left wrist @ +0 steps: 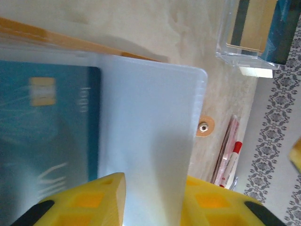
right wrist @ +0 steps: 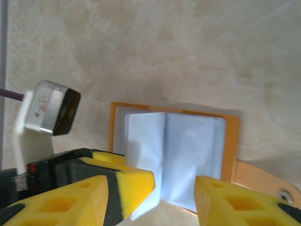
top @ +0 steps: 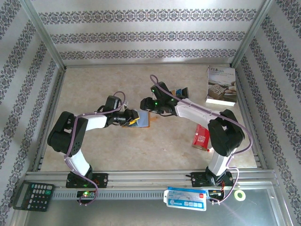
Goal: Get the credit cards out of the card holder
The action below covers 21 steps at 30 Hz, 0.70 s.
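Evidently you had the left gripper (left wrist: 155,188) with jaws part open at the sleeves of the open card holder (right wrist: 188,141) mid-counter (right wrist: 188,56), while the right gripper (right wrist: 174,188), jaws wide, could reach its blue card (left wrist: 47,136).

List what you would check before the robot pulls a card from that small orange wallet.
1. Small orange folding card holder is open: ok.
2. Blue card with gold chip sits inside a clear plastic sleeve: ok.
3. Left gripper firmly pinches that sleeve: no.
4. Right gripper is open above the holder: ok.
5. Clear plastic box lies apart from the holder: ok.
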{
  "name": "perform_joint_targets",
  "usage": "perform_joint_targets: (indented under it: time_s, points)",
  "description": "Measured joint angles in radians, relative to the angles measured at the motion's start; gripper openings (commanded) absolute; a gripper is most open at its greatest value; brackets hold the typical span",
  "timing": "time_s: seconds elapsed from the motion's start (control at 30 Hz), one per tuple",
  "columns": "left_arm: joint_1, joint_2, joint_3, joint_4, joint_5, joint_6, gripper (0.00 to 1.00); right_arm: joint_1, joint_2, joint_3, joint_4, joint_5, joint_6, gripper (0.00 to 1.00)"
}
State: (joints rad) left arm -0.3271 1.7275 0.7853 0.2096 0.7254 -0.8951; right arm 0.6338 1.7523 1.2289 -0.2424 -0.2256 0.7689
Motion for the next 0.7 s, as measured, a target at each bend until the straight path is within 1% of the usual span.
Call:
perform_joint_targets:
  time_s: [0.13, 0.2, 0.27, 0.3, 0.4, 0.53, 0.63, 0.7]
  points:
    - [-0.031, 0.042, 0.042, 0.009, -0.003, -0.01, 0.44, -0.016, -0.007, -0.047, 0.008, 0.015, 0.015, 0.52]
    - [-0.04, 0.063, 0.058, 0.012, -0.004, -0.013, 0.47, -0.019, -0.007, -0.061, 0.008, 0.021, 0.018, 0.52]
    - [-0.046, 0.077, 0.064, 0.013, -0.005, -0.02, 0.52, -0.021, -0.007, -0.069, 0.01, 0.023, 0.021, 0.52]
    - [-0.046, 0.079, 0.064, 0.013, -0.007, -0.021, 0.53, -0.022, -0.007, -0.072, 0.011, 0.023, 0.022, 0.52]
    - [-0.046, 0.078, 0.069, 0.013, -0.016, -0.023, 0.53, -0.021, -0.007, -0.073, 0.014, 0.023, 0.022, 0.51]
    - [-0.034, 0.052, 0.065, 0.012, -0.029, -0.023, 0.51, -0.021, -0.007, -0.073, 0.025, 0.02, 0.022, 0.49]
    - [0.006, -0.021, 0.032, 0.013, -0.039, -0.027, 0.48, -0.021, -0.007, -0.073, 0.042, 0.002, 0.021, 0.47]
    - [0.048, -0.073, 0.006, 0.013, -0.045, -0.027, 0.44, -0.016, -0.006, -0.073, 0.062, -0.016, 0.022, 0.46]
